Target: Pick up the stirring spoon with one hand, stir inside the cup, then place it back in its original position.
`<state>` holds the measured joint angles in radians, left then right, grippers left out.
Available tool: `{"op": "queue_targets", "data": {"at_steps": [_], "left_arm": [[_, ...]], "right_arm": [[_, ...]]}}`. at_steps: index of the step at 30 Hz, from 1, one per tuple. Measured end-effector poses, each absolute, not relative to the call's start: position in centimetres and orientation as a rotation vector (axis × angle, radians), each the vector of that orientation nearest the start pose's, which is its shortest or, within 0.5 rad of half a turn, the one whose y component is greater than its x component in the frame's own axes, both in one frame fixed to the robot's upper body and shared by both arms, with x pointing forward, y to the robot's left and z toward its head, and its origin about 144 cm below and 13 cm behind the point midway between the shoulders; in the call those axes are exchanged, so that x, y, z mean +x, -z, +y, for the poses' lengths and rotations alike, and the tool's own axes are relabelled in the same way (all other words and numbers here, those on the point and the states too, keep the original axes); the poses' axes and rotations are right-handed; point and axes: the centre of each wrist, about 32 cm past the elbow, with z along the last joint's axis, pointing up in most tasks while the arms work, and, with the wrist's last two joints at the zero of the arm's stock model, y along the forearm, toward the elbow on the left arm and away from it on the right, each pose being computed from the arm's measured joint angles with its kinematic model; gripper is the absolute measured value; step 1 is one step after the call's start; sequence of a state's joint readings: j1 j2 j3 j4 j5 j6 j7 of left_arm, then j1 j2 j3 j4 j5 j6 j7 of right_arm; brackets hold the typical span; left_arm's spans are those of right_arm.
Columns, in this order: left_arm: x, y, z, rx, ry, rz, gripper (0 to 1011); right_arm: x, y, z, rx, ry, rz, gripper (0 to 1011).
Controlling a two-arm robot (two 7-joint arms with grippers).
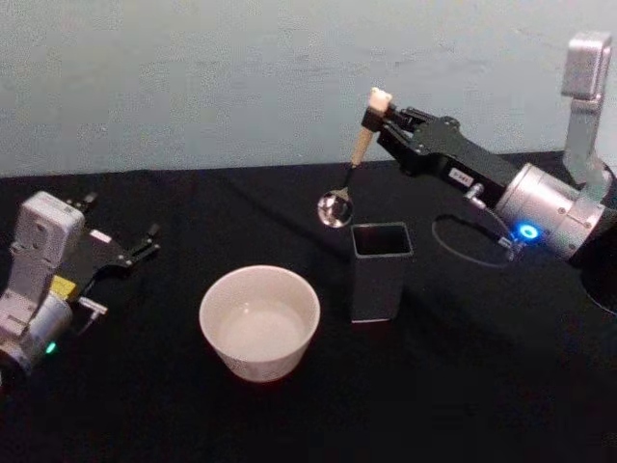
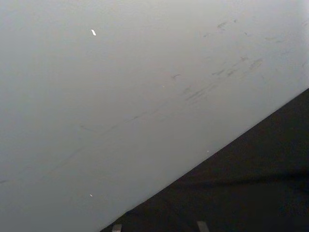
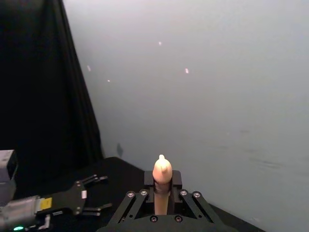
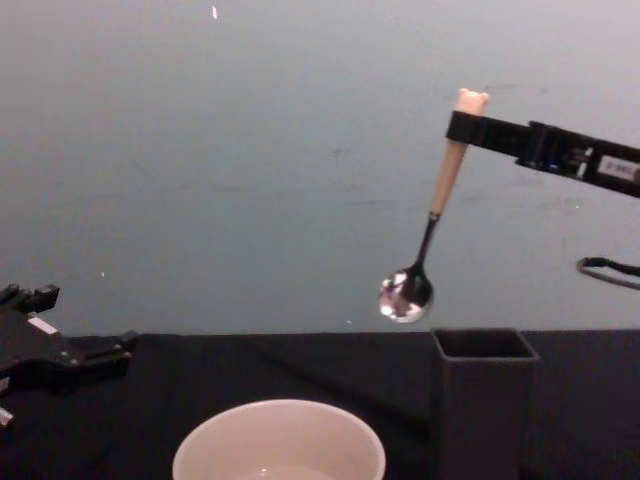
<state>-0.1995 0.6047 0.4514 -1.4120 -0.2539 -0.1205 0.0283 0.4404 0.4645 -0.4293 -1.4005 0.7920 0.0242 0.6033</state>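
Cup [image 1: 259, 321] is closest to me, box [image 1: 379, 270] just beside it. My right claw [image 1: 376, 118] is clenched on the spoon [image 1: 357, 154], which dangles tilted in midair; left claw [image 1: 147, 243] sits released, far left.

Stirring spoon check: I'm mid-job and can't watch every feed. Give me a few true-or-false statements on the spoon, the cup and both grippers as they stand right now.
1. The right gripper is shut on the stirring spoon near the top of its handle, with the bowl hanging down. True.
2. The dark holder box stands on the table to the right of the cup. True.
3. The spoon's bowl is dipped inside the cup. False: it hangs in the air, well above the rim, between the cup and the holder box in the chest view.
4. The left gripper is gripping the cup. False: the left gripper is open, low at the far left, apart from the cup.
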Motion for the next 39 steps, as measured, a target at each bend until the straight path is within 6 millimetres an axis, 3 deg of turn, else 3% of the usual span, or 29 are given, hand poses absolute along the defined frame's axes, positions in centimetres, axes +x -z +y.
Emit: {"op": "queue_targets", "data": {"at_steps": [12, 39], "left_arm": [[48.9, -114.0, 31.0, 0.304, -1.248, -0.285, 1001], [48.9, -114.0, 31.0, 0.305, -1.248, -0.285, 1001]], "right_arm": [[55.5, -122.2, -24.6, 0.209, 0.576, 0.083, 205], [54.7, -118.6, -21.4, 0.116, 0.435, 0.049, 205]]}}
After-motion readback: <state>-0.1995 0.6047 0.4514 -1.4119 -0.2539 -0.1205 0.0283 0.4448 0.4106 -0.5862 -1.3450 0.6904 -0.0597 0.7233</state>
